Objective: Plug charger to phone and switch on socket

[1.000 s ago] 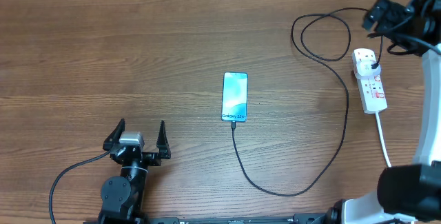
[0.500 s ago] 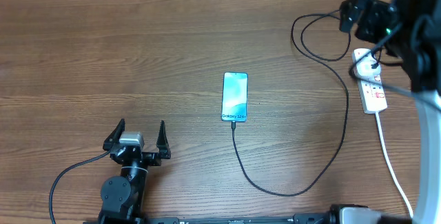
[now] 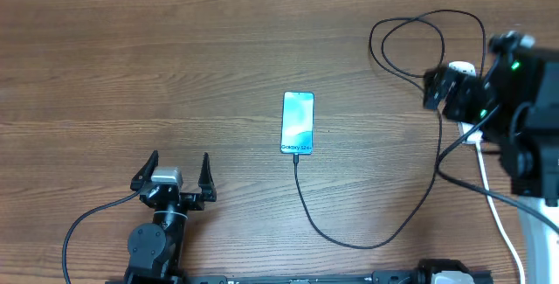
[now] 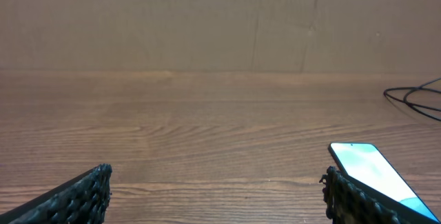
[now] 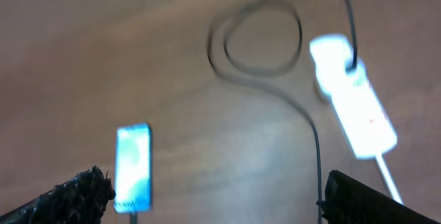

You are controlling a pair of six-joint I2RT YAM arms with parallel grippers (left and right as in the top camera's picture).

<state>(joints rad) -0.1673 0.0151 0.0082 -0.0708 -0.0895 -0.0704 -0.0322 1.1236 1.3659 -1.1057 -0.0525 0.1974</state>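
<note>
— Across the surface (image 3: pixel 131 57), only the right arm (image 3: pixel 524 118) had moved since a second earlier: it had swung in from the far corner to hang over the socket (image 5: pixel 355 100), hiding most of it from above.

— Where did the rest lie?

— Socket at the right edge, phone (image 3: pixel 298 123) mid-surface, and the charger (image 3: pixel 301 195) looped from the phone's near end round to the socket. It looked plugged in at both ends.

— So what worried you?

— Pressing the switch. With the wrist view blurred, I couldn't pick the switches out. The right fingers (image 5: pixel 76 193) stood wide apart and empty. A press like that could hit the wrong switch, knock the plug or shove the socket.

— And the left fingers (image 4: pixel 358 196)?

— Apart too, holding nothing, near the front edge. A snagged charger might still pull its tip out.
</note>
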